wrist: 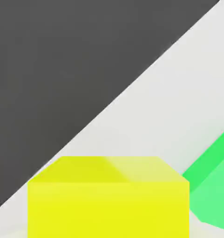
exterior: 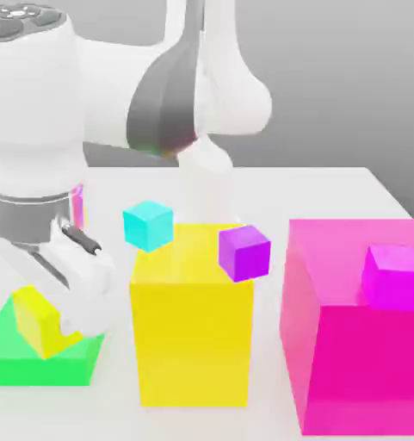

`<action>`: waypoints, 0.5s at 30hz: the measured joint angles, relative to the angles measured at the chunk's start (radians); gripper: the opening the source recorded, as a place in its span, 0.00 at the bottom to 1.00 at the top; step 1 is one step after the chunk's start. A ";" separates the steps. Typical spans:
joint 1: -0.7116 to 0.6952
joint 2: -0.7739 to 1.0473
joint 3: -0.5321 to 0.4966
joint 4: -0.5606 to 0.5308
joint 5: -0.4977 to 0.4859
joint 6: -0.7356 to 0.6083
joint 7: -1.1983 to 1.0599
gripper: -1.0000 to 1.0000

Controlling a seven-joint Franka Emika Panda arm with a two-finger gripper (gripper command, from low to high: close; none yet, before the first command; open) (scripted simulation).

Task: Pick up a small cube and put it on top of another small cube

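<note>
Bright yellow, plain and small, the cube (exterior: 38, 322) was at the gripper (exterior: 71, 326), toward the ext. view's left, w/ the green flat slab (exterior: 42, 370) behind/below it in that view. Gripper was closed on the cube, i.e. jaws in only as far as its width allowed. Cube sat tilted, one corner pointing down; couldn't tell if it touched the slab. Hand view had the same cube large & close, square to the camera, w/ part of the slab near it, plus a plain dark grey area (wrist: 62, 69) past a straight diagonal edge.

White arm w/ grey parts (exterior: 29, 112) reached in from the ext. view's left. Mid-pic stood a big yellow block (exterior: 193, 344); a small cyan cube (exterior: 148, 226) & a small purple cube (exterior: 244, 253) overlapped its upper L & R edges in view, resp. Far R: a big hot-pink block (exterior: 369, 370), w/ a small magenta cube (exterior: 395, 277) overlapping its top front edge. Pink/magenta thing (exterior: 78, 205) behind the arm was mostly hidden. White tabletop (exterior: 287, 194) lay under the big blocks.
</note>
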 joint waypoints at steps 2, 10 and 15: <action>0.033 -0.070 0.014 -0.028 0.015 -0.039 0.023 0.00; 0.141 -0.358 0.090 -0.141 0.148 -0.188 0.062 0.00; 0.178 -0.398 0.114 -0.251 0.202 -0.110 0.062 0.00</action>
